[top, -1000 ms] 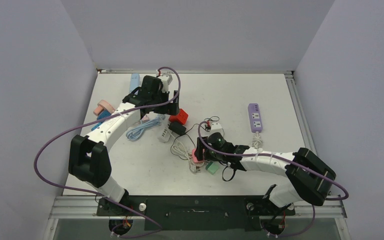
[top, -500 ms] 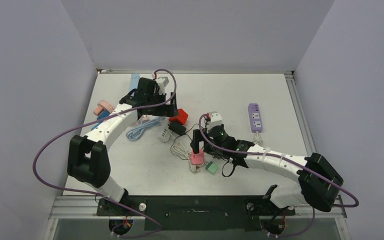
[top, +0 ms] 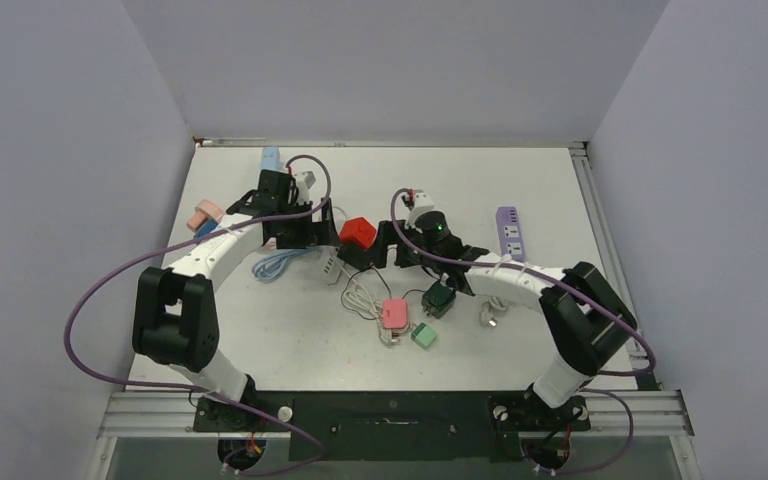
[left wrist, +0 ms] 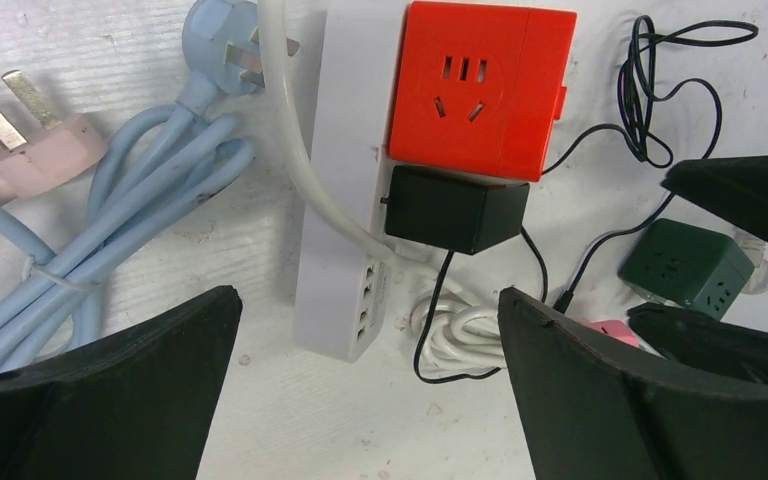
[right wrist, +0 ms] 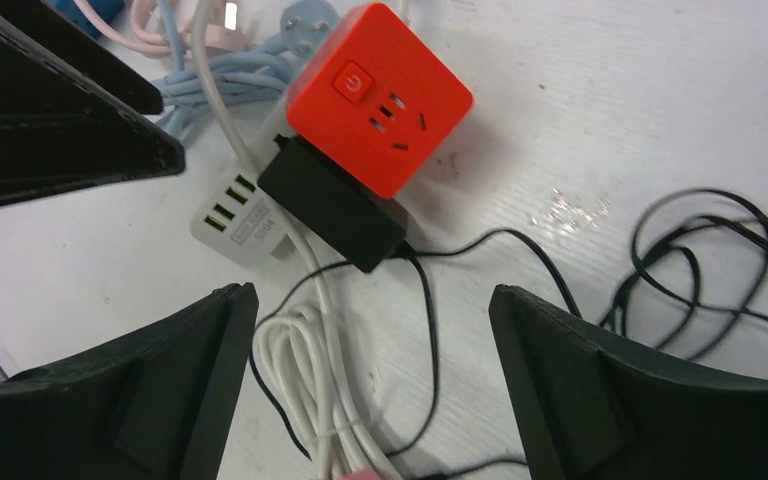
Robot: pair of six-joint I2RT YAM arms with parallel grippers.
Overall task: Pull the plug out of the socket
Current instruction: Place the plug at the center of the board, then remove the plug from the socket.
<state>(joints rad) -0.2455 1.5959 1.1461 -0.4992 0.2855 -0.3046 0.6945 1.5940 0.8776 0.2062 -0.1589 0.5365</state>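
A black adapter plug sits in a white power strip, right beside a red cube socket on the same strip. My left gripper is open and hovers over the strip's USB end, touching nothing. My right gripper is open above the coiled white cable, just short of the black plug and the red cube. From above, the left gripper is left of the red cube and the right gripper is right of it.
A dark green cube socket, a pink socket and a small green block lie nearer the front. A purple power strip lies to the right. A light blue cable and a pink plug lie to the left. Thin black wire loops to the right.
My right arm has swung from the pink socket at the front back toward the red cube. The dark green cube now shows beside the pink socket. My left gripper has shifted slightly left.
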